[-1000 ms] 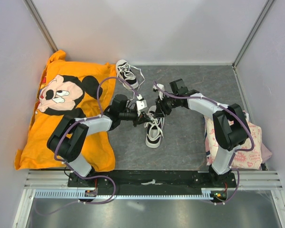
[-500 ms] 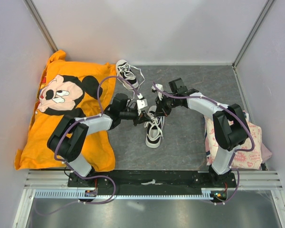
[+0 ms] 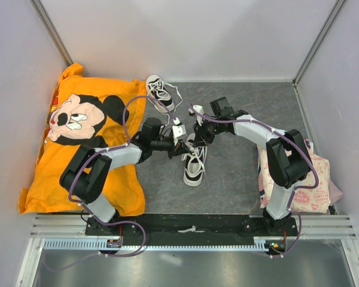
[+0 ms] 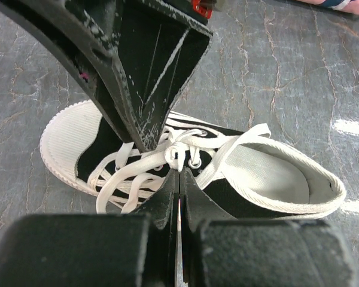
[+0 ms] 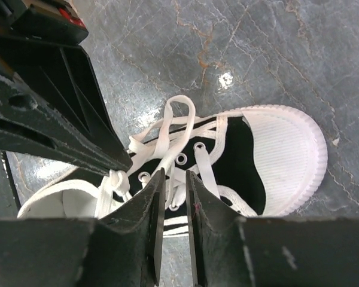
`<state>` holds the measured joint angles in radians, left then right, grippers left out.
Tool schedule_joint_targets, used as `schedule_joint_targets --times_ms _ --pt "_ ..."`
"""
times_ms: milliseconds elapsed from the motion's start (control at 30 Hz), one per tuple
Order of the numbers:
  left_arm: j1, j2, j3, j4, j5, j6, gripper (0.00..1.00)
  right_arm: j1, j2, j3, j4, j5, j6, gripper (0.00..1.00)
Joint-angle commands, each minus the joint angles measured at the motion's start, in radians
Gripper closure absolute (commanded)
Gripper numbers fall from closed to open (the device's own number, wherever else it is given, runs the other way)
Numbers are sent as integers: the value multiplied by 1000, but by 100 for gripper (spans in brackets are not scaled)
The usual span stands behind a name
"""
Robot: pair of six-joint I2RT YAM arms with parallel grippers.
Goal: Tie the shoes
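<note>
From above, one shoe (image 3: 193, 164) lies in the middle of the worktop (image 3: 239, 173) with both hands over it. The other shoe (image 3: 160, 94) sits far back by the orange shirt (image 3: 90, 119). The left wrist view shows the left hand (image 4: 178, 179) squeezed shut on the laces (image 4: 178, 156) at the knot. In the right wrist view the right hand (image 5: 173, 179) is almost shut, with lace in the thin gap. Whether it grips cannot be told.

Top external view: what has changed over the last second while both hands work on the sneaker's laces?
The right arm swung slightly left, and the right hand shifted a touch left over the near sneaker. No grab or release is visible. The left hand, that sneaker, the far sneaker and the orange Mickey shirt stayed put.
</note>
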<state>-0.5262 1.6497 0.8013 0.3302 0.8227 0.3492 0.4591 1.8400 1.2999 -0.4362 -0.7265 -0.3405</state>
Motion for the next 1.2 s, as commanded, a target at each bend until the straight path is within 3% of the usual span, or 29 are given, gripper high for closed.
schedule_joint_targets --times_ms 0,267,433,900,1167 --pt "-6 10 33 3 20 40 98 18 27 65 -70 18 -74 73" --pt "-8 16 36 3 16 40 98 21 57 125 -196 15 -175 75" --pt "-6 18 48 -13 -2 22 98 21 44 139 -230 -10 -190 100" --pt "-6 19 87 -114 -27 -9 98 -2 -79 10 -9 2 -6 100" --pt "-8 33 136 -183 -51 -56 99 -2 -110 -36 36 -17 35 100"
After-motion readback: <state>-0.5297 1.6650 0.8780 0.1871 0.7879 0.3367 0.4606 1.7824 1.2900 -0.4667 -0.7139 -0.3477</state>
